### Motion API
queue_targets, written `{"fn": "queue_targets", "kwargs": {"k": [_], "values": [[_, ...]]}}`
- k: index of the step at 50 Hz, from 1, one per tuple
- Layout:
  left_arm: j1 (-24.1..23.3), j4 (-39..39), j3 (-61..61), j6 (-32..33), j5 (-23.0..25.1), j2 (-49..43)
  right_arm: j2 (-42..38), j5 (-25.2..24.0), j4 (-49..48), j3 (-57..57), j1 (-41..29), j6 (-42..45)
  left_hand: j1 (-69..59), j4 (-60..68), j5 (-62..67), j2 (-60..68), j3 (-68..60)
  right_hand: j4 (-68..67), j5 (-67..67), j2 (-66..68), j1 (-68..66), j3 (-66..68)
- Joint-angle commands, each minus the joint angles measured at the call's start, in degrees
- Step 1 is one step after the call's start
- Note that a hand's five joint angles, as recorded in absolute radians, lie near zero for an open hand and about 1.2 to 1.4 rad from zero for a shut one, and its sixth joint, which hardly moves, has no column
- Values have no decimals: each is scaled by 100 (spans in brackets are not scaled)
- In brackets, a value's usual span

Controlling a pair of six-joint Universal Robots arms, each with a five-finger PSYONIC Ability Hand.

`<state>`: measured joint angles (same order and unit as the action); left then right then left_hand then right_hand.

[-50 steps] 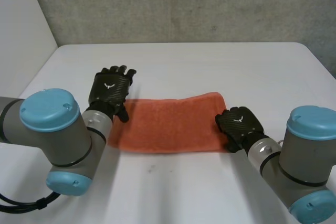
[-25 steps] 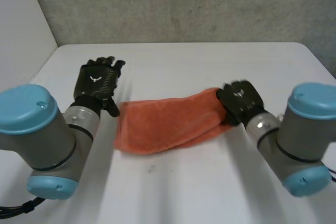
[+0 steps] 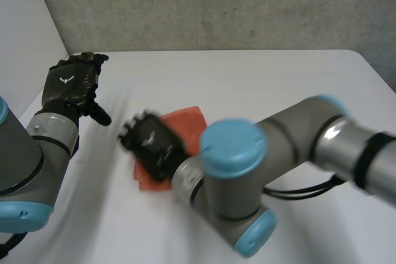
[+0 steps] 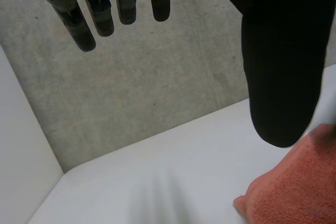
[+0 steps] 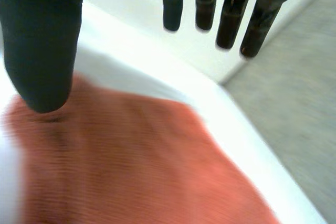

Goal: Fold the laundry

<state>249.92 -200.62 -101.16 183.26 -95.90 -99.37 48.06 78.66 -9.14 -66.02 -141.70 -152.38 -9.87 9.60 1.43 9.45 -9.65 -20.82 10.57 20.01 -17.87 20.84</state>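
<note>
One towel is on the table, a single orange terry cloth with a nubby, looped weave. It lies folded over into a compact, fairly flat shape a little left of the table's middle. Part of it shows at the far right of the right hand, and a small strip shows at that hand's near side. In the left wrist view one rounded corner of it rests flat on the white surface.

There are two black hands. The right hand lies over the left part of the towel, its arm reaching across from the right. In its wrist view its fingers are straight and spread away from the thumb, with nothing held between them and the orange cloth spread out beneath the palm. Whether the thumb tip touches the cloth, I cannot tell.

The left hand is well apart from the towel, up at the far left of the table. Its fingers are straight and relaxed, the thumb stands out to the side, and it holds nothing.

Both arms are smooth grey cylinders with light-blue round caps. The table is plain, matte white with a rounded far corner. Behind it stands one rough, speckled grey concrete wall.
</note>
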Motion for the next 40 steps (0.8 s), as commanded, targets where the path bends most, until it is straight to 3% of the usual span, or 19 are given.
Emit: {"fn": "queue_targets", "kwargs": {"k": [1, 3, 9, 17, 25, 34, 40], "values": [[-338, -4, 361, -1, 10, -364, 1021, 431, -202, -561, 802, -1470, -13, 40, -143, 55, -35, 1082, -1057, -1001, 787, -1084], [-767, 14, 632, -10, 54, -679, 1118, 484, -123, -579, 1012, -1829, -13, 40, -143, 55, -35, 1082, -1057, -1001, 787, -1084], [-1155, 206, 896, -150, 37, -1207, 812, 449, 219, -395, 1241, -1971, -13, 40, -143, 55, -35, 1082, -1057, -1001, 787, -1084], [-1226, 918, 967, -308, -7, -1656, -155, 89, 869, 229, 1294, -1988, -17, 44, -138, 60, -40, 1082, -1057, -1001, 787, -1084], [-1016, 1156, 888, -230, -262, -1770, -666, 106, 1230, 748, 1338, -1988, -13, 40, -143, 55, -35, 1082, -1057, -1001, 787, -1084], [-901, 1403, 993, -133, -262, -1700, -244, 115, 1424, 889, 1558, -1988, -13, 40, -143, 55, -35, 1082, -1057, -1001, 787, -1084], [-945, 1552, 1309, -176, -210, -754, 881, 458, 1362, 608, 1821, -1988, -13, 40, -143, 55, -35, 1082, -1057, -1001, 787, -1084]]}}
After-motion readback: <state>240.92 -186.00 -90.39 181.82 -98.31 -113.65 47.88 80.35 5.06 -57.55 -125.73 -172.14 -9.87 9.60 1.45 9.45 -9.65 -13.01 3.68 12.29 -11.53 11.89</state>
